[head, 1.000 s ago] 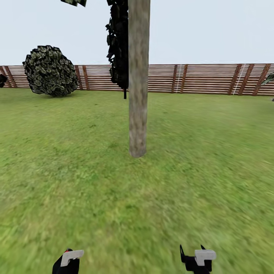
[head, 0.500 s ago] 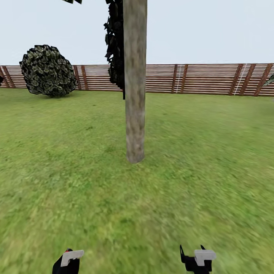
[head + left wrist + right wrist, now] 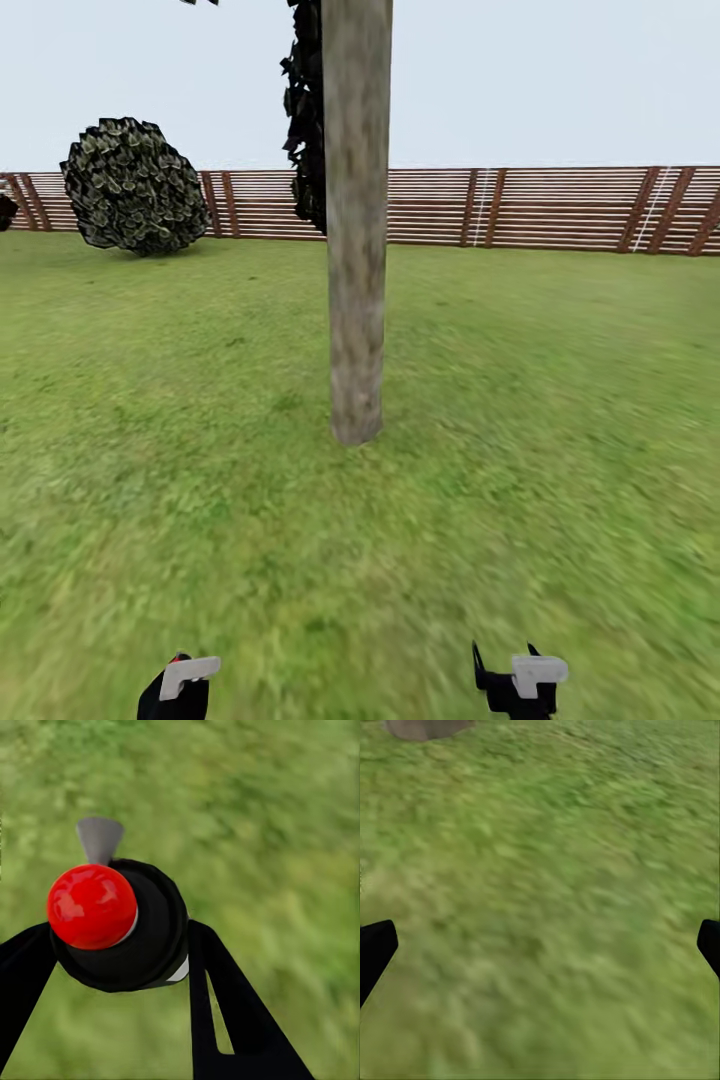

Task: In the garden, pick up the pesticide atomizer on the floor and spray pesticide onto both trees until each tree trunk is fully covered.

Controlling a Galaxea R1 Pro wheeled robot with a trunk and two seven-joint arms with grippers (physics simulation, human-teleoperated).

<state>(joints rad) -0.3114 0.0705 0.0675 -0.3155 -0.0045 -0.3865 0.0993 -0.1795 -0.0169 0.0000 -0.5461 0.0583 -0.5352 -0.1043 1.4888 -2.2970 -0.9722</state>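
One tree trunk [image 3: 356, 250], thick and mottled grey-brown, rises from the grass [image 3: 200, 480] straight ahead in the head view. Dark jagged foliage [image 3: 306, 120] hangs just behind it. My left gripper [image 3: 180, 682] sits at the bottom edge, shut on the pesticide atomizer [image 3: 124, 926]. The left wrist view shows that as a black bottle with a red knob [image 3: 91, 906] and a grey nozzle [image 3: 99, 838], held between black fingers [image 3: 225, 1012]. My right gripper [image 3: 520, 682] is open, with blurry grass between its fingers [image 3: 375, 949].
A brown slat fence [image 3: 560, 208] closes the far side of the lawn. A round dark bush [image 3: 133, 185] stands at the back left. A grey-brown patch [image 3: 424, 727] lies at the edge of the right wrist view. Grass stretches on both sides of the trunk.
The whole head view has shifted: the trunk's base now sits lower and looks nearer, so the camera has moved toward it. Both grippers hold the same pose.
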